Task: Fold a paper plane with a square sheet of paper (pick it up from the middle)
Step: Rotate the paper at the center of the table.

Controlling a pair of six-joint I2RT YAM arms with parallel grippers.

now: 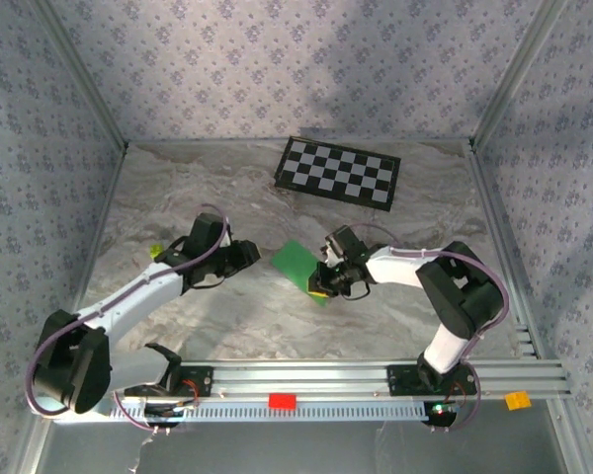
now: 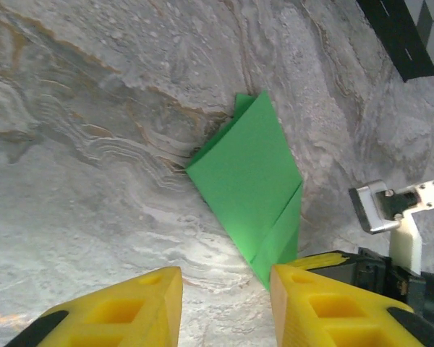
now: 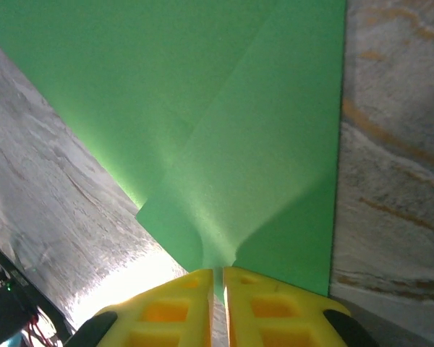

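1. Top view: the green paper (image 1: 296,260) lies mid-table, between the two arms. It is folded and its outline is not square.
2. The right tool (image 1: 321,287) sits at the paper's near right corner, closed on it.
3. The left tool (image 1: 251,255) is just left of the paper and apart from it. From here I cannot tell how its jaws stand.
4. The table (image 1: 227,197) has a grey marble pattern. A black-and-white checkerboard (image 1: 338,173) lies flat at the far side, well apart from the paper.
5. A small yellow-green block (image 1: 156,252) sits beside the left arm. On the rail (image 1: 356,375) at the near edge are a red block (image 1: 282,400) and an orange block (image 1: 517,400).
6. Left wrist view: the left tool (image 2: 224,307) is open. Its yellow fingers (image 2: 141,311) stand apart with only table between them.
7. The paper (image 2: 249,181) lies ahead of the left tool, flat on the table, with a folded flap along its right edge. Its near tip is just beside the right-hand finger.
8. A corner of the checkerboard (image 2: 412,36) shows at top right.
9. Right wrist view: the right tool (image 3: 218,289) has its yellow fingers (image 3: 166,307) almost together, pinching the paper's near edge.
10. The paper (image 3: 239,108) spreads up and away from the fingers in overlapping layers, with a diagonal fold edge across it. Table (image 3: 390,144) shows on either side.
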